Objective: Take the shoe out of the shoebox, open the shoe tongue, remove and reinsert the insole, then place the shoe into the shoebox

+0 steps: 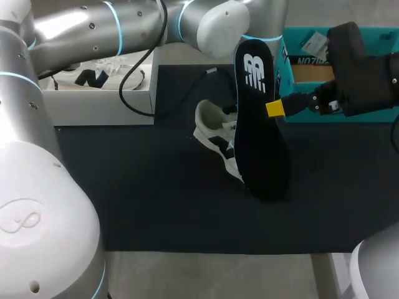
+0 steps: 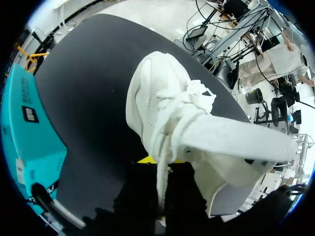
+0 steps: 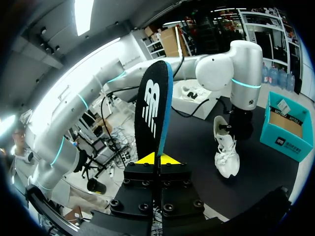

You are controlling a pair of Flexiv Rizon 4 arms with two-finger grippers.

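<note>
Black foam insole [image 1: 259, 124] [image 3: 153, 113], long and flat with a white mark on its face and a teal edge, stands upright above the table, pinched at one long edge by the right gripper [image 1: 275, 108] [image 3: 157, 158], whose two yellow tips press on it from both sides. Behind it in the head view, partly hidden, the white lace-up shoe with dark side panels [image 1: 215, 134] [image 2: 167, 103] [image 3: 225, 147] is on the dark grey mat [image 1: 124, 187], outside any box, its laces loose. The left gripper [image 2: 147, 160] is right at the shoe's heel end with the toe pointing away from it; it is closed. The open teal cardboard shoebox [image 1: 288, 87] [image 2: 34, 132] [image 3: 290, 145] sits near the shoe at the mat's far side. A white box [image 1: 100, 99], well apart from the teal one, holds a second white shoe [image 1: 93, 76].
</note>
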